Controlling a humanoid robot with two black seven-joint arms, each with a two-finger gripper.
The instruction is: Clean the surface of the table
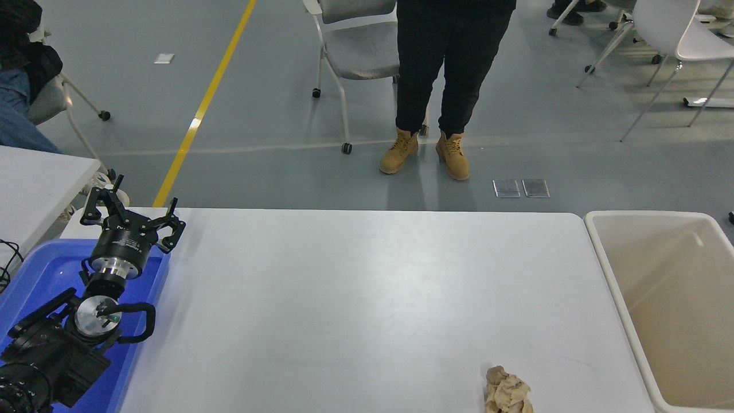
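Table surface (355, 298) runs lengthwise left-right; left gripper (131, 211) jaws spread, empty.

The scene is bright and evenly lit from overhead, with no harsh contrast. The large, matte white-grey table surface (367, 298) shows only a soft, broad sheen near its middle, with faint streaks visible in it. Shadows are weak and diffuse: a pale one spreads on the table just right of the black left hand (131, 213), and a soft one lies on the grey floor beneath the person's tan boots (424, 155). The picture is sharp throughout, without motion blur. The crumpled brown paper ball (507, 393) at the table's near edge is cut off by the frame.
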